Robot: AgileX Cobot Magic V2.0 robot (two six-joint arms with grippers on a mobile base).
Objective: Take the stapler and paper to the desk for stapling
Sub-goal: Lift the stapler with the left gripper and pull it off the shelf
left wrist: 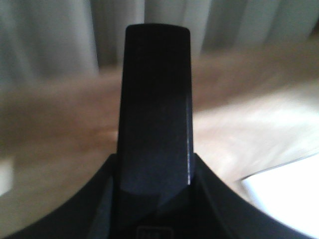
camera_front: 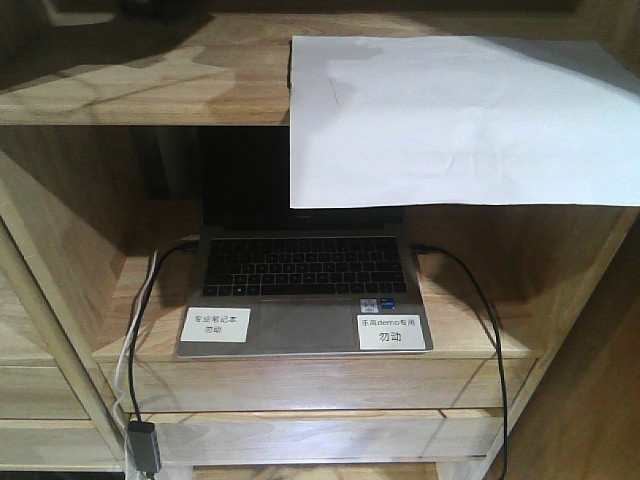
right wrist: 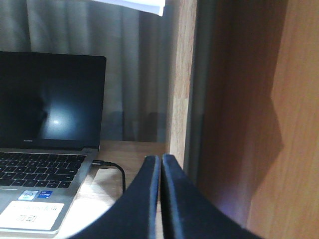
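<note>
The paper (camera_front: 450,120) is big and white. It lies flat on the wooden worktop (camera_front: 150,70) at the top of the front view, on the right side. Its front part sticks out past the edge and hangs over the space below. In that space a laptop (camera_front: 300,270) sits open on a lower shelf (camera_front: 470,340). Its screen is dark. Two white stickers (camera_front: 215,323) are stuck on it, one on each side of the touch pad. A black cable (camera_front: 490,320) is plugged into its right side and runs down past the shelf's front edge. A white cable (camera_front: 135,330) hangs down on the left. The left wrist view is blurry. The left tool (left wrist: 154,157) has its two fingers apart with a black block squeezed between them. The block stands straight up and looks like the stapler (left wrist: 154,99). Behind it are brown wood and a grey curtain (left wrist: 50,35), and a white corner of the paper (left wrist: 289,189) shows low on the right. The right tool (right wrist: 160,167) is closed, with its two black fingers pressed together and nothing between them. It is down by the laptop (right wrist: 50,99), near the black cable (right wrist: 117,172), just beside an upright wooden wall (right wrist: 179,74). A bit of the paper (right wrist: 134,5) peeks in at the top of that view.
</note>
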